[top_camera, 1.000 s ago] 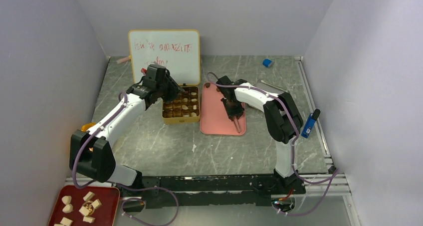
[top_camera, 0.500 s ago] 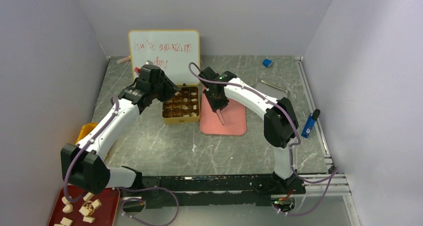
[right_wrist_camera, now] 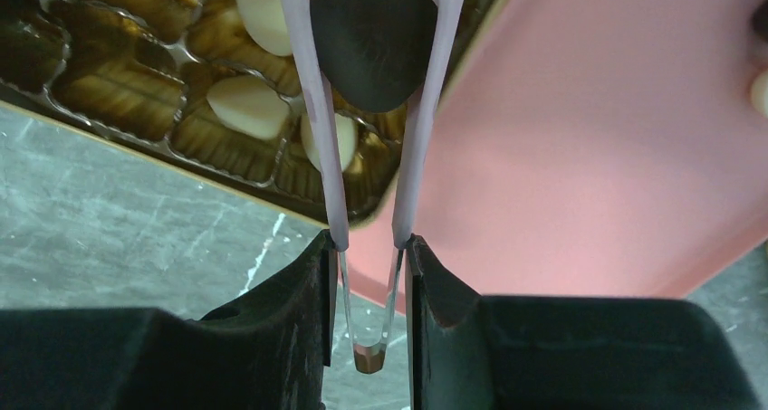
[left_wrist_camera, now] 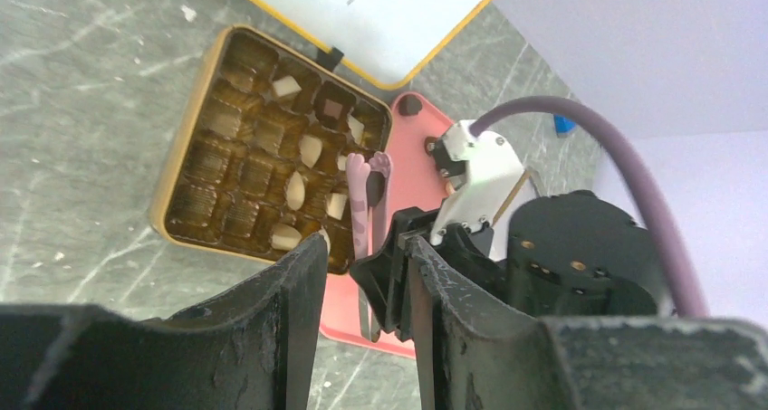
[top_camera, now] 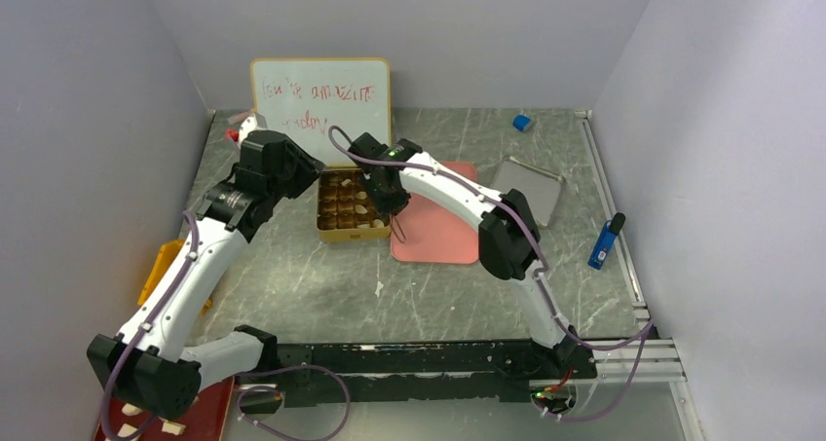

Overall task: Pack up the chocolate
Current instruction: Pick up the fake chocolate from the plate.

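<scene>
The right gripper (right_wrist_camera: pixel 368 247) is clamped on lilac tweezers (right_wrist_camera: pixel 314 111). A dark chocolate (right_wrist_camera: pixel 369 39) is pinched between the tweezers' arms, beyond the jaws. It hangs over the right-hand cells of the gold box (top_camera: pixel 353 234), above pale pieces (right_wrist_camera: pixel 249 105) seated there. A pink tray (right_wrist_camera: pixel 589 157) lies just right of the box. At the box's far left corner the left gripper (left_wrist_camera: pixel 367 247) hangs with its jaws apart and empty.

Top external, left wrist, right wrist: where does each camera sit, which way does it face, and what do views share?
Top external: high behind the bases, facing down onto the table; left arm and right arm both show.
Left wrist: on the left arm, facing down past the open left gripper at the chocolate box and tweezers.
Right wrist: on the right arm, facing along the right gripper, shut on the tweezers, which pinch a dark chocolate.
Shared: both wrist views show the box, tweezers and pink tray.
</scene>
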